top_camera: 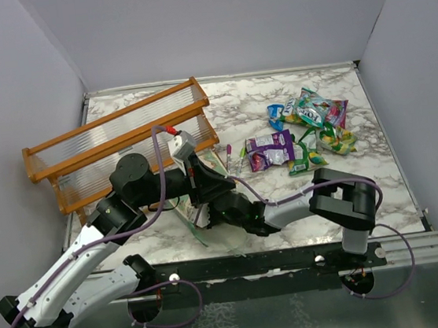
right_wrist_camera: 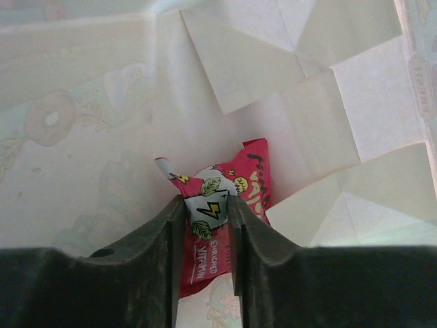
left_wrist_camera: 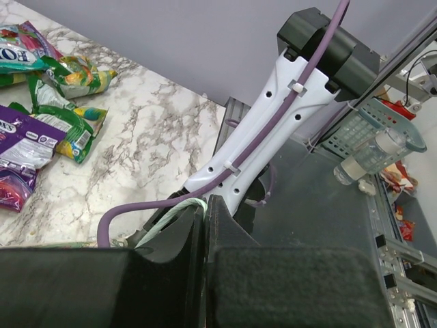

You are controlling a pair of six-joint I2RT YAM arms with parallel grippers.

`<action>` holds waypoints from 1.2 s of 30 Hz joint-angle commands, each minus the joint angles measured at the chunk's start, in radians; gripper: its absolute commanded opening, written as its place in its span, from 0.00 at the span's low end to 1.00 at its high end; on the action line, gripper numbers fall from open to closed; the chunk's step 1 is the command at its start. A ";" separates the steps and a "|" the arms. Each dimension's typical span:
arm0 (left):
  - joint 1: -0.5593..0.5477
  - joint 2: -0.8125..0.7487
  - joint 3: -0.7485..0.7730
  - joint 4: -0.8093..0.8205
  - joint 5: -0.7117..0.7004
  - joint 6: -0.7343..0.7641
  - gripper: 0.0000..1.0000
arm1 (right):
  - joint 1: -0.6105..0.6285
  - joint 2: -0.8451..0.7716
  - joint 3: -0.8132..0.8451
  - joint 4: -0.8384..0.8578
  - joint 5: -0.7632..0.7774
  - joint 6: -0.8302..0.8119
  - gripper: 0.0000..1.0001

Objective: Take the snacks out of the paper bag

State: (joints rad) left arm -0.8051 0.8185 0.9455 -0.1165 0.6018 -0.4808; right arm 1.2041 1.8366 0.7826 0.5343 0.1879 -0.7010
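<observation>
Right claw pinches red packet (inside paper bag).

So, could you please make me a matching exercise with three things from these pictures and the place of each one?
1 red shiny snack packet
2 purple shiny snack packet
3 orange wooden rack

A lying on the marble table, right of centre
B standing at the table's left rear
C between the jaws of the right gripper, inside the cream-lined paper bag

Pairs: 1-C, 2-A, 3-B
</observation>
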 commanded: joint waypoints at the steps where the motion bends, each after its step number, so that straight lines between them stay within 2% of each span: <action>1: 0.001 -0.029 -0.002 0.043 0.014 0.001 0.00 | -0.006 -0.015 0.012 -0.033 0.060 0.017 0.24; 5: 0.001 -0.033 -0.010 0.017 -0.003 0.022 0.00 | -0.006 -0.107 -0.012 -0.116 0.023 0.019 0.13; 12: 0.001 -0.046 -0.021 -0.018 -0.104 0.055 0.00 | -0.006 -0.307 -0.120 -0.187 -0.119 0.004 0.04; 16: 0.001 -0.077 -0.019 -0.031 -0.205 0.066 0.00 | -0.006 -0.415 -0.148 -0.283 -0.218 -0.038 0.02; 25: 0.001 -0.075 0.003 -0.052 -0.302 0.062 0.00 | -0.006 -0.701 -0.194 -0.395 -0.454 -0.051 0.01; 31: 0.001 -0.056 0.029 -0.061 -0.326 0.064 0.00 | -0.006 -0.876 -0.105 -0.556 -0.506 -0.019 0.01; 36: 0.001 -0.047 0.045 -0.064 -0.342 0.066 0.00 | -0.006 -1.004 0.045 -0.754 -0.430 -0.061 0.01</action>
State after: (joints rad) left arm -0.8051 0.7719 0.9489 -0.1783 0.3031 -0.4290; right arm 1.2003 0.9318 0.6884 -0.0368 -0.2604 -0.7380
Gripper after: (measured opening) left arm 0.028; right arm 0.018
